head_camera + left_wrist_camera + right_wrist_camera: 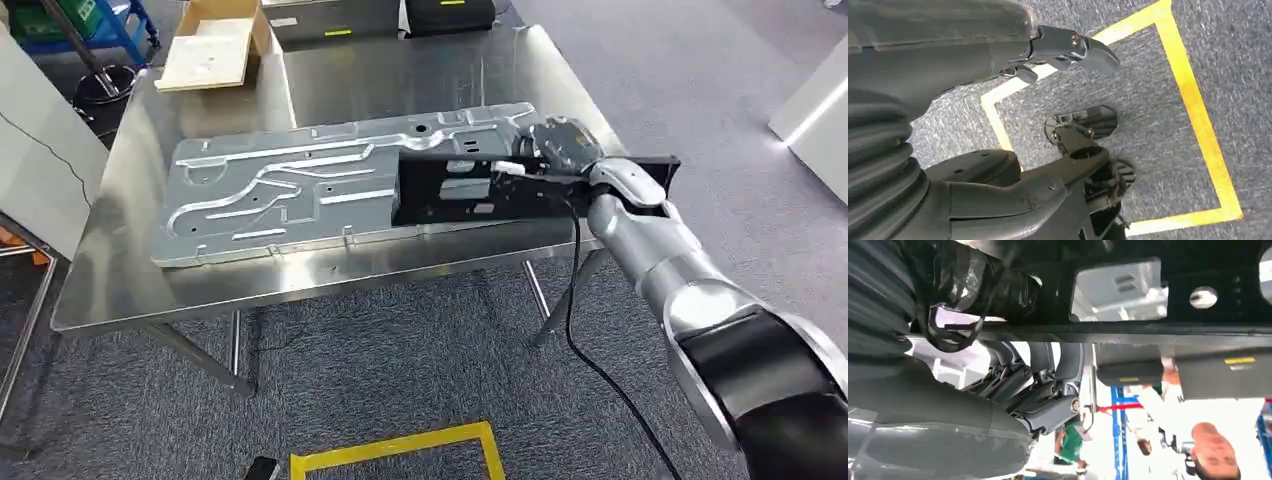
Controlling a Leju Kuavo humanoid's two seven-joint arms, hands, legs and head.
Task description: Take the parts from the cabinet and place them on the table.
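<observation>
A large silver stamped metal panel [300,190] lies flat on the steel table [120,290]. My right hand [560,148] grips a black frame part [450,188] by its edge, over the right end of the silver panel; whether the two parts touch I cannot tell. In the right wrist view my right hand [1043,380] has its fingers curled round the edge of the black frame part [1168,295]. My left hand [948,50] hangs over the carpet with its thumb and fingers apart, holding nothing.
Light wooden boards [212,52] lie at the table's back left and a black case [450,14] at the back. Yellow floor tape [400,448] marks the carpet in front. A white unit [820,105] stands to the right. People [1210,452] stand beyond the table.
</observation>
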